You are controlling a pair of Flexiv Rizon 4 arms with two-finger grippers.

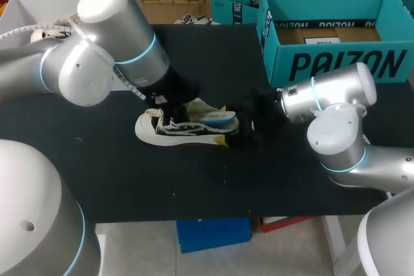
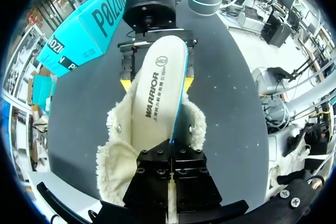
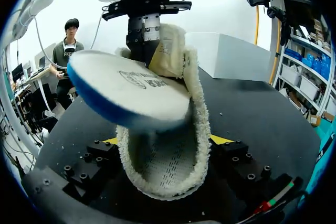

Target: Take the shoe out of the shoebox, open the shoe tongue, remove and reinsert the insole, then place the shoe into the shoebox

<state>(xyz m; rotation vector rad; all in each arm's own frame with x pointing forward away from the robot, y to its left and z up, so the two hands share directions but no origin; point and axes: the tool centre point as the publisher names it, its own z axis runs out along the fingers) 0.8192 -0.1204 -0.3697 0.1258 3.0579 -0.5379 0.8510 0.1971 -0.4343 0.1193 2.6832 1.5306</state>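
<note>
White fleece-lined shoe [image 1: 152, 132]: heel clamped in right gripper [image 3: 165, 142] as anchor. Blue-edged white insole [image 2: 157, 82]: pinched in closed left gripper [image 2: 170, 149], half-out.

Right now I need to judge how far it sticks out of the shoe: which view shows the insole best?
The left wrist view: the insole lies lengthwise, its top and blue edge visible above the shoe. The right wrist view shows its near end foreshortened; the head view only a small sliver.

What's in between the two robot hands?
The shoe, with its insole sticking out. The left gripper holds it from above, the right gripper from the side. The head view shows this best.
</note>
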